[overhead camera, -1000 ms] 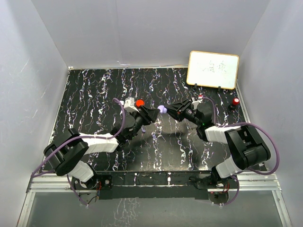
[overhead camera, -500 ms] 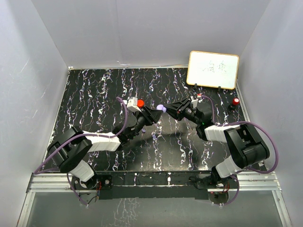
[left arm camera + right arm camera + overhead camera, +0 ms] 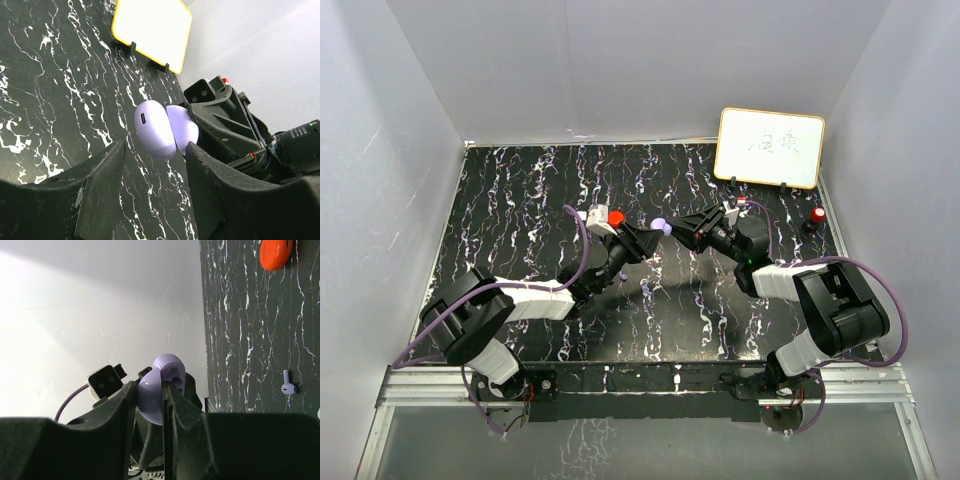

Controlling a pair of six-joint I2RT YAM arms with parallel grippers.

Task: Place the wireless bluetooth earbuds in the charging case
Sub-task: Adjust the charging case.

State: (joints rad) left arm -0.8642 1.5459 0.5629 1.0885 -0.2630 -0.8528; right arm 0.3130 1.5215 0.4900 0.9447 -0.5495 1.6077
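My right gripper [image 3: 672, 228] is shut on an open purple charging case [image 3: 663, 226] and holds it above the table's middle. In the right wrist view the case [image 3: 162, 385] sits clamped between the fingers, its earbud hollows facing out. My left gripper [image 3: 638, 240] is open and empty, its fingertips just short of the case. In the left wrist view the case [image 3: 162, 127] hangs ahead of my spread fingers [image 3: 102, 180]. A purple earbud [image 3: 288, 387] lies on the table. A red round case [image 3: 615, 216] lies by the left wrist. I see no red earbud for certain.
A white board with a yellow frame [image 3: 770, 147] stands at the back right and also shows in the left wrist view [image 3: 152, 32]. A small red object [image 3: 817, 215] sits near the right edge. The table [image 3: 520, 200] is black marble with grey walls around it.
My left gripper has moved a little right, closer to the purple case. My right gripper has lifted the case slightly toward the back.
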